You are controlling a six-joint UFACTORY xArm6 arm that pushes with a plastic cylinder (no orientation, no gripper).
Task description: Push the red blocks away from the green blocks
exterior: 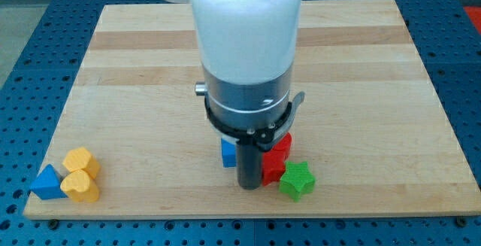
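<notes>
My tip (249,186) is the lower end of the dark rod under the white arm. It stands near the view's bottom middle, touching or nearly touching the left side of a red block (273,167). A second red block (282,144) sits just above it, partly hidden by the arm. A green star-shaped block (297,180) lies against the lower red block's right side. No other green block shows. A blue block (228,153) shows just left of the rod, mostly hidden.
At the board's bottom left corner lie a blue triangular block (46,183) and two yellow blocks (81,161) (80,187). The wooden board (248,50) rests on a blue perforated table (30,43). The board's bottom edge is close below the tip.
</notes>
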